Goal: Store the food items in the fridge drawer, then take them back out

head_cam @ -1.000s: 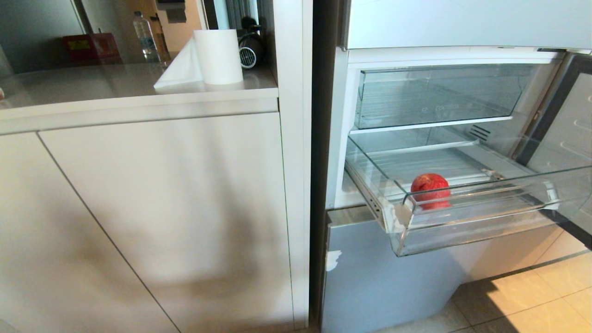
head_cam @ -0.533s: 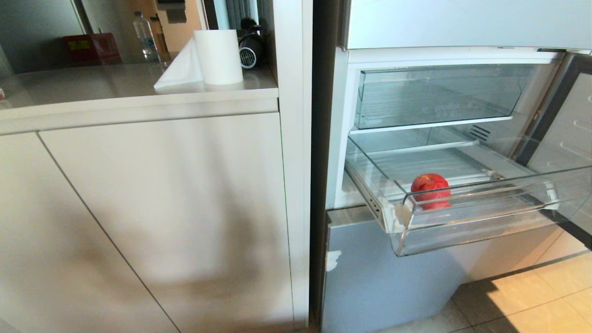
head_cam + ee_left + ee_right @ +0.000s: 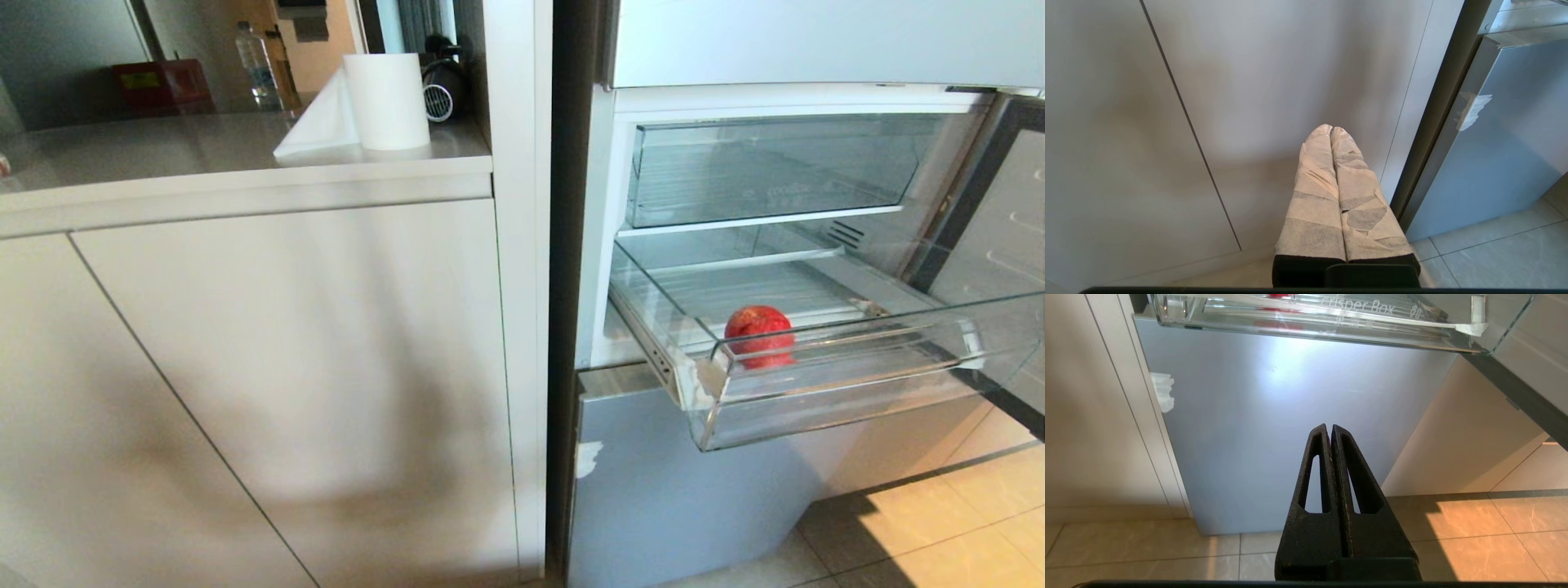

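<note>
Nothing shifted since a second ago: red fruit point(image 3: 759, 328) unmoved inside pulled-out fridge drawer point(image 3: 841, 408), near its front lip. Left of drawer, facing white cabinet point(image 3: 1241, 81): left gripper point(image 3: 1331, 130) pressed shut, empty; below drawer, before blue door panel point(image 3: 1290, 416): right gripper point(image 3: 1329, 428) shut, empty. Storing apparently done; retrieval from drawer not yet begun.

Paper towel roll point(image 3: 386, 100) and water bottle point(image 3: 254, 64) on grey countertop point(image 3: 163, 151).
</note>
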